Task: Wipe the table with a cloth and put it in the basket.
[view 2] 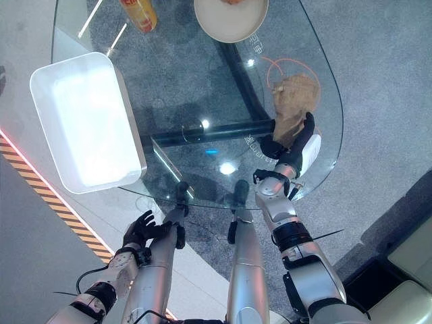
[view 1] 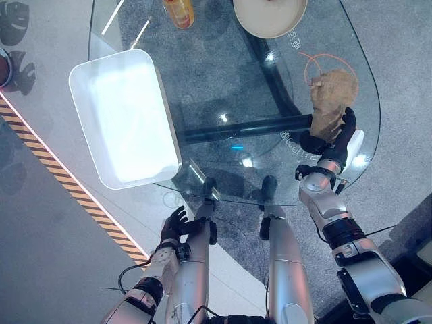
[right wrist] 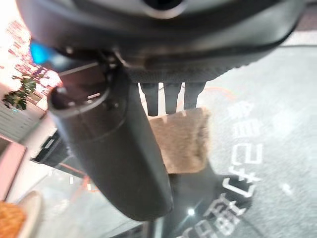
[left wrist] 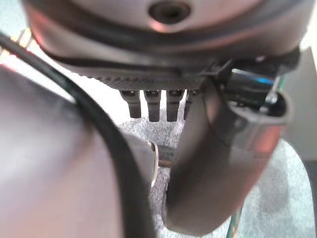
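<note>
Right robot hand (view 1: 335, 140): open on brown cloth (view 1: 331, 98), glass tabletop (view 1: 223, 88) 3 o'clock | left robot hand (view 1: 174, 225): relaxed, empty, 7 o'clock | white basket (view 1: 125, 118): 9 o'clock

Right hand (view 2: 295, 147) on the brown cloth (view 2: 291, 102) at the glass counter (view 2: 202, 88)
White basket (view 2: 84, 121) sits on the counter's left edge; left hand (view 2: 140, 229) hangs low, fingers relaxed, below the counter.

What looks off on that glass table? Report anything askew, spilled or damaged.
Nothing is spilled or broken. The brown cloth is bunched up, not flat, near the table's right edge, with the right hand at it. The white basket hangs partly over the table's left edge. The left hand is below the table.
</note>
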